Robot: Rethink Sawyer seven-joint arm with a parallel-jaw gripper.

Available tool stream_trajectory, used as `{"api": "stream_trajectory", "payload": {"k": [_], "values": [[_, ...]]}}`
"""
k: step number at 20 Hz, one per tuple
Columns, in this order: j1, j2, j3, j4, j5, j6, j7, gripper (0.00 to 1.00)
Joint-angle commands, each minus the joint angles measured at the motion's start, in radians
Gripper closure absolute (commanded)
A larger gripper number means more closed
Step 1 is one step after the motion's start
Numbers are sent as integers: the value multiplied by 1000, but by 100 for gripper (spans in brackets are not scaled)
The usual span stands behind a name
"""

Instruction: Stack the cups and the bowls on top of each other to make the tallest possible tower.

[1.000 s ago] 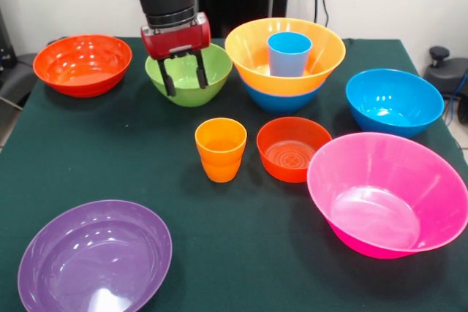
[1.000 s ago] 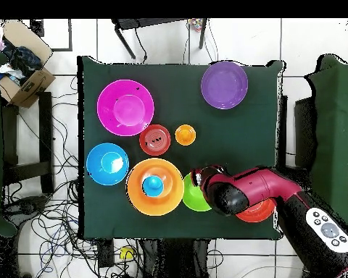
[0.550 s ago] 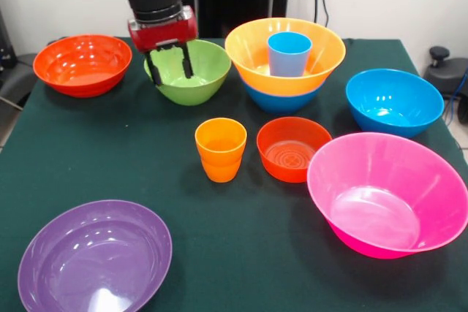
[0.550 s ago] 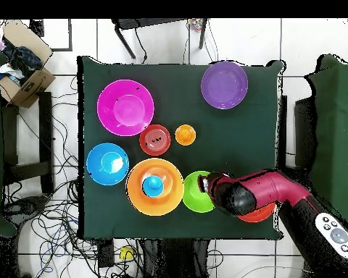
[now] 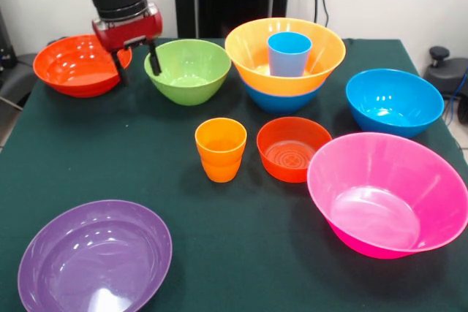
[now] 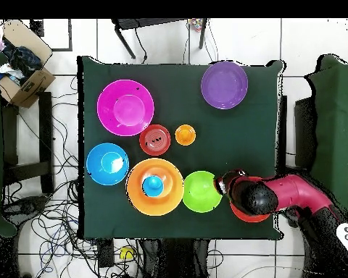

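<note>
Gripper (image 5: 135,63) hangs above the gap between the red-orange bowl (image 5: 82,63) at the far corner and the lime green bowl (image 5: 188,71). Jaws spread apart, holding nothing; both black fingers (image 5: 118,69) point down, one over the green bowl's rim. In the overhead view the arm (image 6: 278,197) covers most of that red-orange bowl, and the gripper (image 6: 224,182) sits at the edge of the green bowl (image 6: 201,191).

The tower (image 5: 285,56) stands on the green table (image 5: 241,253), just beside the green bowl: a blue bowl (image 5: 279,99) at the bottom, a wide orange bowl (image 5: 322,52) nested in it, and a light blue cup (image 5: 289,52) upright inside the orange one. Overhead view shows the same pile, orange bowl (image 6: 137,192) with the blue cup (image 6: 153,185) at its centre.

Loose pieces on the cloth:
- Orange cup (image 5: 220,149) upright near the middle; it looks like two cups nested, cannot tell for sure.
- Small red-orange bowl (image 5: 293,148) just beside the orange cup, apart from it.
- Large pink bowl (image 5: 387,193) near the small red-orange bowl, rims close or touching.
- Second blue bowl (image 5: 394,101) alone, between the tower and the table's edge.
- Purple bowl (image 5: 95,257) at the near corner, well apart from the rest.

All bowls sit mouth up.
</note>
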Motion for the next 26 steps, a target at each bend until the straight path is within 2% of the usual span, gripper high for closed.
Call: {"api": "stream_trajectory", "payload": {"k": [1,6,13,17,21,26], "values": [[57,90,-23,-152,-68,63,-363,0],[98,132,-60,-179,-74,54,-339,0],[90,172,-69,-230,-43,111,-410,0],[61,138,-53,-206,-14,139,-437,0],[36,66,-29,-122,13,145,-422,0],[54,-25,16,-64,66,160,-371,0]]}}
